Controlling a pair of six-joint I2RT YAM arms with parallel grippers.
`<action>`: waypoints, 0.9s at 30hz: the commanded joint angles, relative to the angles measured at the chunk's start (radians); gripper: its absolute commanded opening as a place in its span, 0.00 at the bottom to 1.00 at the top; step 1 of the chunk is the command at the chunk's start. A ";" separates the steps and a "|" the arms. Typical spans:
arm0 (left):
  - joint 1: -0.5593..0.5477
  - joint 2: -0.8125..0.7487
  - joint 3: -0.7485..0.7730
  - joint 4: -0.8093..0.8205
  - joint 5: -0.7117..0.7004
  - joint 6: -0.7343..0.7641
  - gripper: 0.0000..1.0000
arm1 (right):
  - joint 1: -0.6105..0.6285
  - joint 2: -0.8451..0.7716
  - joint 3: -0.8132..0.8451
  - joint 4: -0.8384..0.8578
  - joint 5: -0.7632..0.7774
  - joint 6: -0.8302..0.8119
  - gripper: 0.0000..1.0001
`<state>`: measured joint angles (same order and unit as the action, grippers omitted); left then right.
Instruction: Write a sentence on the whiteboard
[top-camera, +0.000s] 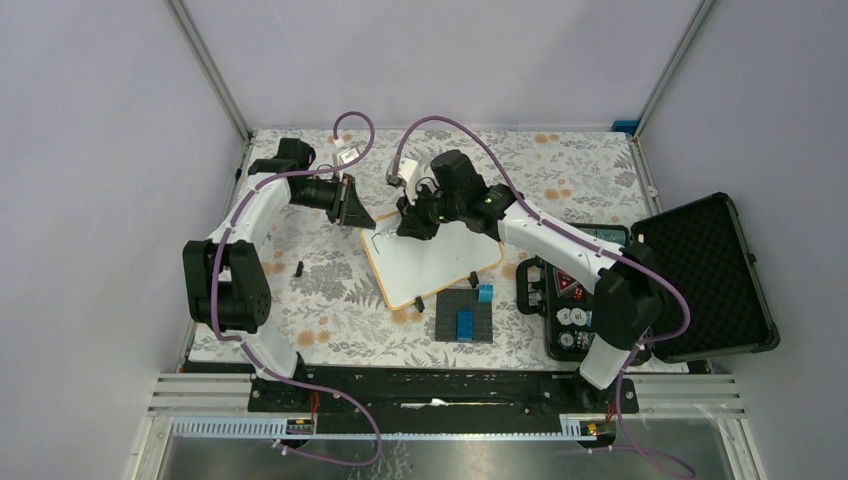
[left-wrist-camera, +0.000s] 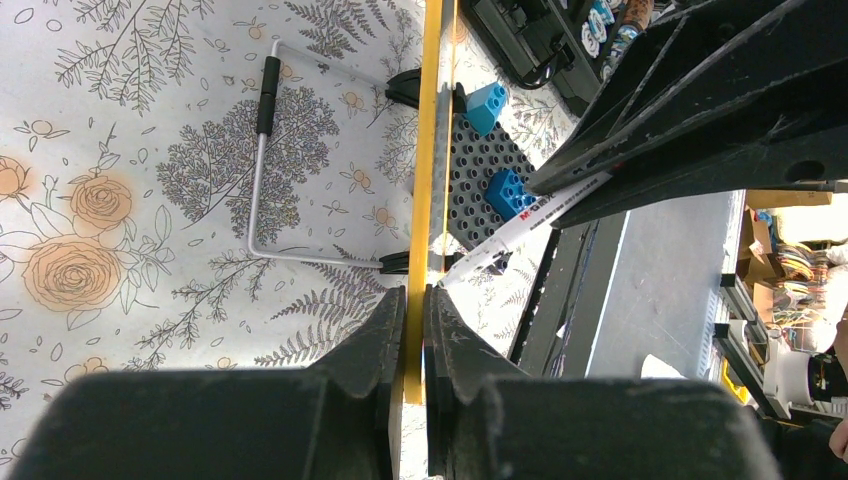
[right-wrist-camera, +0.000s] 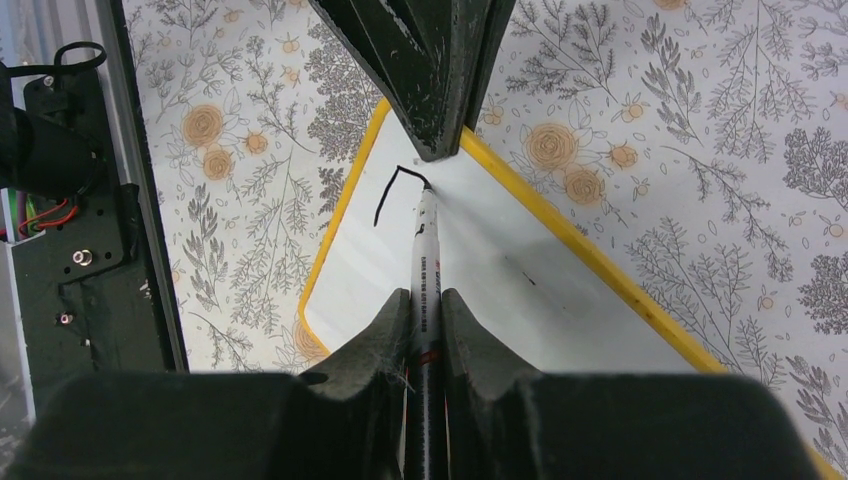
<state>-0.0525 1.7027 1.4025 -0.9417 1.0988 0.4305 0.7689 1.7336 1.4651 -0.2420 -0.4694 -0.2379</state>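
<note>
**Top, left-wrist and right-wrist views of the writing station.** The whiteboard lies at the centre of the floral table cover, turned so that its corners point roughly to 11, 1, 4 and 7 o'clock in the top view. The left gripper is closed on the board's orange-yellow frame at the 11 o'clock corner; the left-wrist view shows both jaws pressed against the frame edge. The right gripper, just beside the left one toward 3 o'clock, is clamped on a marker, with the barrel running between the jaws toward 12 o'clock in its own wrist view. The marker tip touches the white surface at the end of a short, hooked marker stroke, the only writing visible, which sits near the held corner. A dark grey brick plate carrying blue bricks lies just beside the board at its 5 o'clock. An open black case lies at the board's 3 o'clock. In the left-wrist view, a bent wire stand lies on the cloth beside the frame.
</note>
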 joint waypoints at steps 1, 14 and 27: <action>-0.020 -0.001 0.006 -0.002 0.002 0.018 0.00 | -0.018 -0.040 -0.024 0.018 0.021 -0.003 0.00; -0.020 -0.002 0.007 -0.003 0.004 0.017 0.00 | 0.000 -0.041 -0.044 0.017 -0.031 0.005 0.00; -0.020 -0.003 0.002 -0.003 0.006 0.019 0.00 | 0.040 -0.014 -0.020 0.016 -0.036 0.009 0.00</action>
<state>-0.0525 1.7027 1.4025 -0.9463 1.1011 0.4301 0.7834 1.7222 1.4254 -0.2420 -0.4980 -0.2340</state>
